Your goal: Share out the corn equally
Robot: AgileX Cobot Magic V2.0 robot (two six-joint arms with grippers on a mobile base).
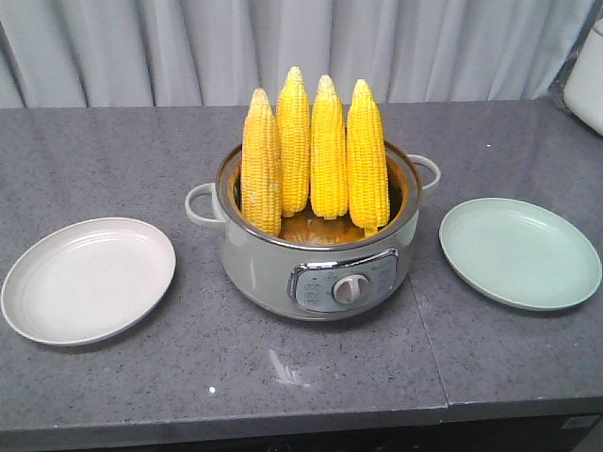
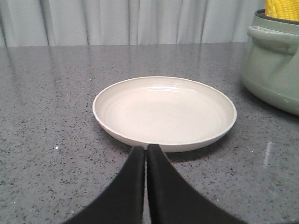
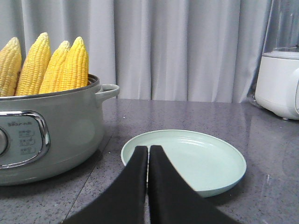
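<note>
Closest to the lens in each wrist view is a pair of black fingers pressed tip against tip; the left gripper [image 2: 146, 150] is closed, fingers meeting along one thin seam, and points at the near rim of the cream plate [image 2: 163, 112]; the right gripper [image 3: 148, 150] is closed the same way, pointing at the near rim of the green plate [image 3: 201, 163].

Both plates lie flat on the grey speckled counter [image 1: 141, 386], one on each side of a pale green pot [image 1: 264, 273] with a knob [image 1: 348, 290] on its front panel; neither plate touches the pot.

All the corn [image 1: 327, 151], four cobs, stands upright in the pot, points up, side by side in a row; the cobs rise well above the rim.

Behind hangs a grey curtain [image 1: 424, 47]; a white appliance [image 3: 280, 84], possibly a blender, sits at the far right, cut off by the frame's edge.
</note>
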